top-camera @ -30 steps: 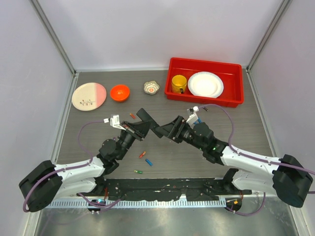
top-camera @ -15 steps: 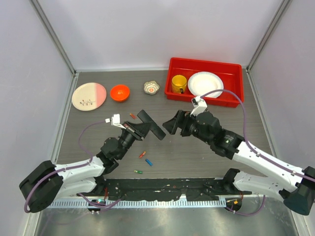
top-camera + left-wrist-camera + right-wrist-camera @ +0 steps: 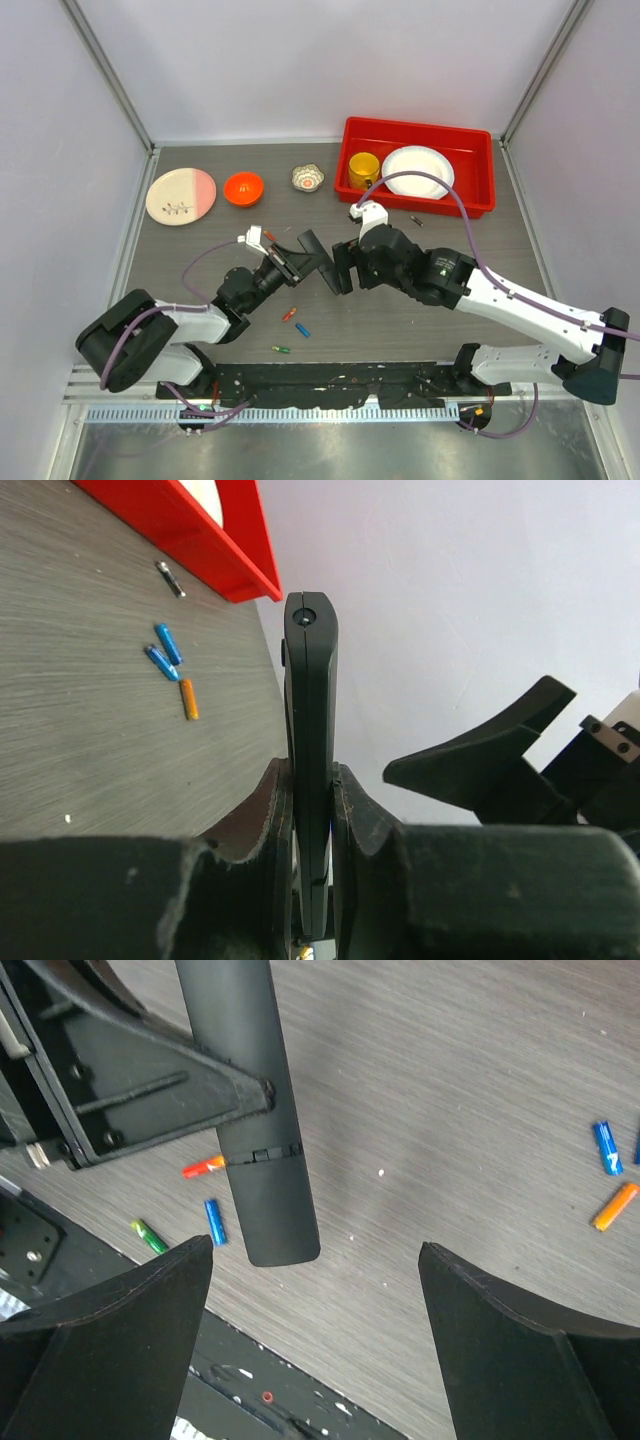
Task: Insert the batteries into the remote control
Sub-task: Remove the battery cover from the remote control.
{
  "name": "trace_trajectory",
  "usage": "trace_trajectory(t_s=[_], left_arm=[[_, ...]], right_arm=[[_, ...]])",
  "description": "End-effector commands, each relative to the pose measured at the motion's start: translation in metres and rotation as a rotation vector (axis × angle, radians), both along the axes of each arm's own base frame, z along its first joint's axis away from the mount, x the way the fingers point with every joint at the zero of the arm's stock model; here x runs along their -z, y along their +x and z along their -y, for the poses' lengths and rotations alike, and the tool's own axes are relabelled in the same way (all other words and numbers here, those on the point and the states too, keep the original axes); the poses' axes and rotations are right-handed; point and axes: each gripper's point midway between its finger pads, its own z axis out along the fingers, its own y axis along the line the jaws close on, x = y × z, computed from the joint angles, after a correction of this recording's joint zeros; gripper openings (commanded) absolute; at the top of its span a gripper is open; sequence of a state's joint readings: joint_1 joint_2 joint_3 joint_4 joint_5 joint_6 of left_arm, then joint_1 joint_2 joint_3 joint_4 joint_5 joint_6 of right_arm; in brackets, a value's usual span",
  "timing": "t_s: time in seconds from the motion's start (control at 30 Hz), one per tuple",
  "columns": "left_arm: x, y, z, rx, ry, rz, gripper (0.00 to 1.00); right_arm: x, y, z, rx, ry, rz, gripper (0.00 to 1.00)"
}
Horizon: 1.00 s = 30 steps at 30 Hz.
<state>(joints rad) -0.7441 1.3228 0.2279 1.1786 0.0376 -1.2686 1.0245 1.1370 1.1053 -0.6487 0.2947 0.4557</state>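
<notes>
Pale bare walls close in a grey wood-grain counter, and the job is already under way. Your left tool is clamped tight on the remote control, gripping it by its broad faces and holding it clear of the surface near the middle of the counter. Your right tool has its jaws spread wide and grips nothing. It sits at 3 o'clock of the remote, with the bar's free end between its fingers.

The remote is a slim, flat bar of matte black plastic with a rounded end. A fine seam crosses it close to that end, probably the edge of the battery cover, which looks to be in place. So the next move likely calls for closing the right tool on the short section beyond the seam and sliding it off while the left grip holds steady.

The batteries are small glossy cylinders in orange, blue and green. They lie loose at 6 o'clock of the remote, and they will roll easily.
</notes>
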Motion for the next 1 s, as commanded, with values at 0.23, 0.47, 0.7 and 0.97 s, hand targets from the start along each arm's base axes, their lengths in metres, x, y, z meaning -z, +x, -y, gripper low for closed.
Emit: trace_trajectory(t_s=[0.23,0.47,0.7,0.97], left_arm=[[-0.052,-0.006,0.019,0.136,-0.203,0.105,0.0],[-0.057,-0.005,0.019,0.139,-0.208,0.12,0.0],[-0.055,-0.005,0.02,0.145,-0.204,0.114,0.0],[-0.053,-0.005,0.021,0.145,-0.205,0.113,0.0]], right_arm=[[0.018,-0.024,-0.011,-0.098,-0.114,-0.025,0.89],[0.041,-0.017,-0.007,-0.065,-0.229,-0.036,0.81],[0.045,-0.017,-0.01,-0.073,-0.233,-0.041,0.7],[0.046,-0.018,-0.011,-0.082,-0.235,-0.049,0.51]])
